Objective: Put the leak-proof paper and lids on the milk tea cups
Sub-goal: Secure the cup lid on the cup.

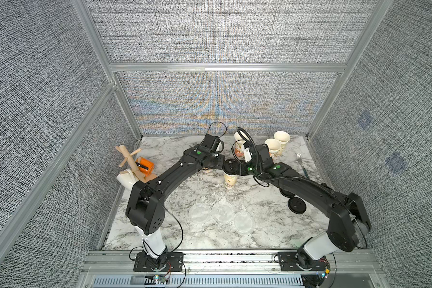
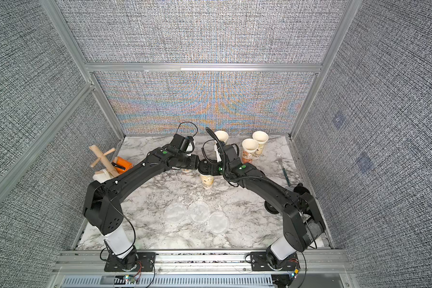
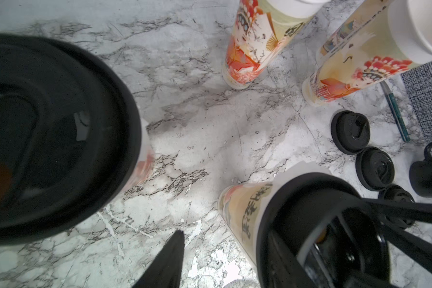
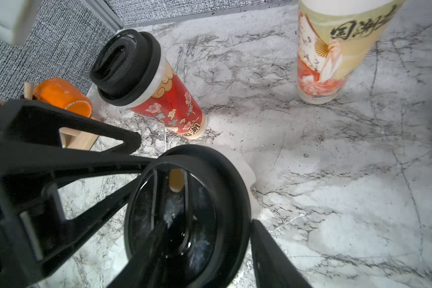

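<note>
Bright, even light is falling from overhead onto the marble bench (image 1: 210, 239), leaving only faint shadows in both top views. The woven back wall (image 1: 217, 109) is shimmering with rainbow moiré bands. Toward the bench's front edge the leak-proof paper (image 1: 222, 212) is catching a weak sheen and nearly melting into the marble. In the left wrist view a black lid (image 3: 55, 137) close to the lens is blurring out of focus, and the milk tea cups (image 3: 250, 45) are leaning outward with wide-angle stretch. In the right wrist view they are throwing soft grey shadows.
</note>
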Action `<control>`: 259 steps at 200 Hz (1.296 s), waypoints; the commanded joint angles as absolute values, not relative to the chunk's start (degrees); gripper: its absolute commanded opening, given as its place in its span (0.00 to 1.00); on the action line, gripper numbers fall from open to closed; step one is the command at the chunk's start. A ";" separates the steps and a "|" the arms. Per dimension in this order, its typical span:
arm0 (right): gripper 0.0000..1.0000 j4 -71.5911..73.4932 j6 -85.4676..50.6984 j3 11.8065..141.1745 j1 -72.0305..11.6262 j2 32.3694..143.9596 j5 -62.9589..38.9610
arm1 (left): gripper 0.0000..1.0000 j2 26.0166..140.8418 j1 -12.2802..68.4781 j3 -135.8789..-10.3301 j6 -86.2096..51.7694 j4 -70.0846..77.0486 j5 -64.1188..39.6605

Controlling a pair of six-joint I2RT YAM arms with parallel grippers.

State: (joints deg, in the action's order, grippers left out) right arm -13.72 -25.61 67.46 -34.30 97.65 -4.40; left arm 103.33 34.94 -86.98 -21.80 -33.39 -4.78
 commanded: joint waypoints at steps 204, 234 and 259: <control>0.51 -16.39 -42.91 62.58 -34.95 97.30 0.88 | 0.64 100.35 35.07 -93.24 -22.17 -42.44 -11.89; 0.51 -16.17 -42.86 62.58 -35.13 97.29 0.45 | 0.64 100.40 35.00 -90.70 -23.64 -39.56 -11.02; 0.51 -15.69 -42.89 62.23 -35.21 97.34 0.02 | 0.64 100.30 35.00 -89.78 -24.22 -38.13 -10.73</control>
